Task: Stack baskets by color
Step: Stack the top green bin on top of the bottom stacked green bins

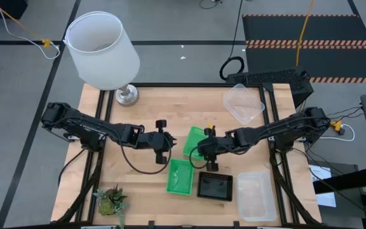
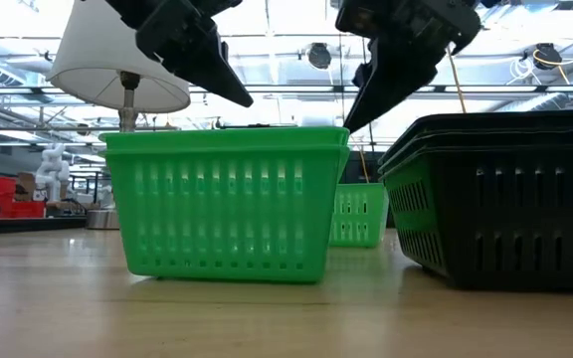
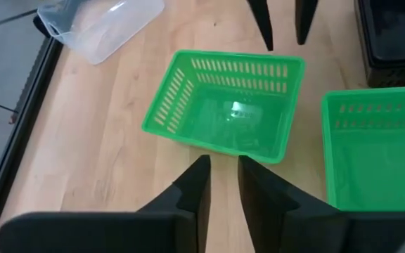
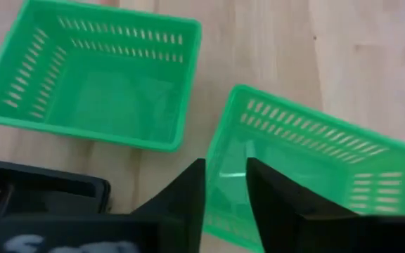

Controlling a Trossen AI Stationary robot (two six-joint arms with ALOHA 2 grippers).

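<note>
The right gripper (image 4: 225,190) is hovering over the loose green basket's (image 4: 308,169) near wall, fingers slightly apart, holding nothing. The left gripper (image 3: 222,186) is waiting just beside it — also slightly parted. Both are crowding one basket — they could bump or tip it.

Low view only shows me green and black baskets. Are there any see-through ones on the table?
Observer: Yes. One clear basket sits in the back right corner, at the lamp's end of the table.
Operator: Only that one?
Observer: No, a front clear basket lies right beside the black basket.
Operator: Who's near the little green one at the back?
Observer: Both. The back green basket lies askew between the left gripper and the right gripper.
</note>
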